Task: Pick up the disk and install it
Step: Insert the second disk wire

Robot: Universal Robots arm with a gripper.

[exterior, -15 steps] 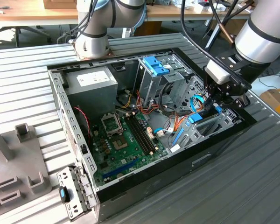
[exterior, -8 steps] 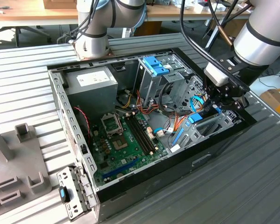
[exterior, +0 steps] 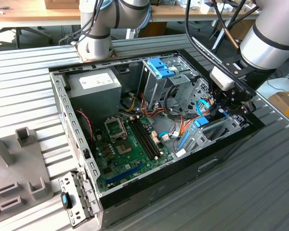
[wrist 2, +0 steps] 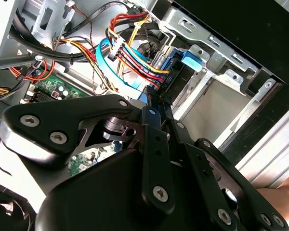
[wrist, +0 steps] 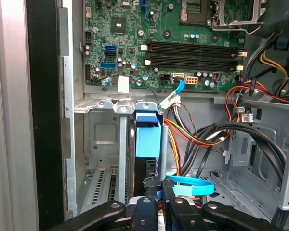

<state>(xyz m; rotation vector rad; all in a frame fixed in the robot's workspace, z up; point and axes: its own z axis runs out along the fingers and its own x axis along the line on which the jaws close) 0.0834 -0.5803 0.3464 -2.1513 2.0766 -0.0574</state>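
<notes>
An open computer case lies on its side on a ribbed metal surface, and the robot arm reaches down into the corner of the case at the exterior view's right. The end effector sits low inside that corner, among coloured cables. In the first wrist view its two black fingers stand close together, narrowed around the end of the disk, whose blue frame runs straight out ahead of the end effector. So the disk lies directly in front of the fingertips, its long axis in line with the arm's reach and pointing toward the green circuit board. The disk stands on edge, between the upright rails of a grey metal bay, and looks already part way into that bay; how deep it sits I cannot judge. In the second wrist view the blue end tab shows beyond the fingertips, beside the silver bracket of the bay. A flat light-blue cable loops just beside the fingers, touching or nearly touching them. The black body of the disk is mostly hidden behind its blue frame and the end effector's own linkage, and the far end of the bay is hidden behind the disk.
</notes>
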